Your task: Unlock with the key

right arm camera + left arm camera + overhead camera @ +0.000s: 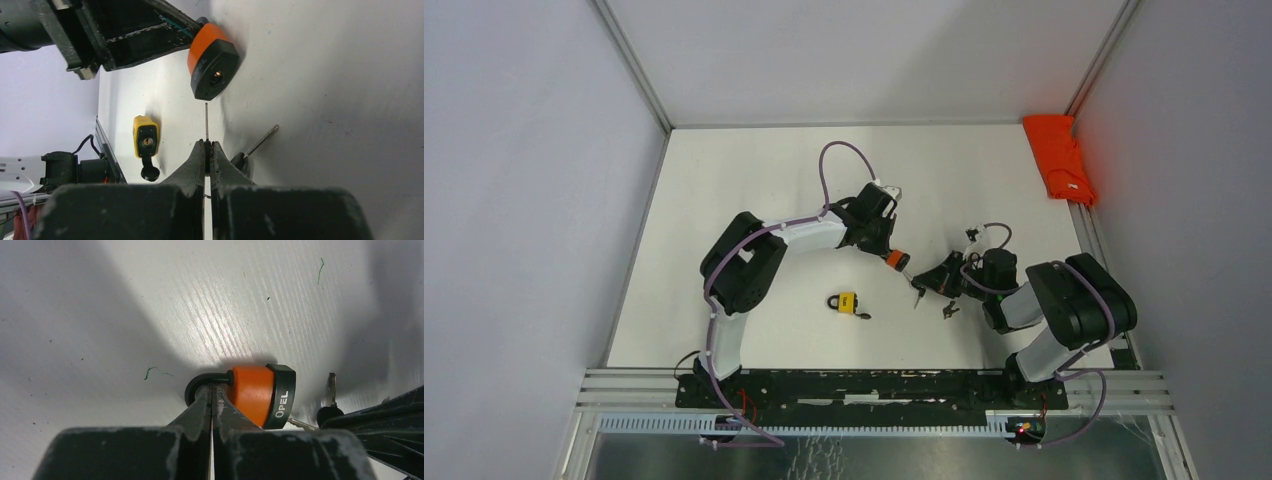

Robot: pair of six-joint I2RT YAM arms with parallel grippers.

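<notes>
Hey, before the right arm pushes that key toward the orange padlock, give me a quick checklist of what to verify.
1. The left jaws shut on the shackle of the orange padlock: ok.
2. The right jaws shut on the key, which points forward: ok.
3. The keyhole faces the key: ok.
4. Key in line with the keyhole: not ok, it aims slightly beside it in the right wrist view.
5. Key turned to suit the keyhole: cannot tell.
6. The yellow padlock and the loose key lie off to the sides of the path: ok.
</notes>
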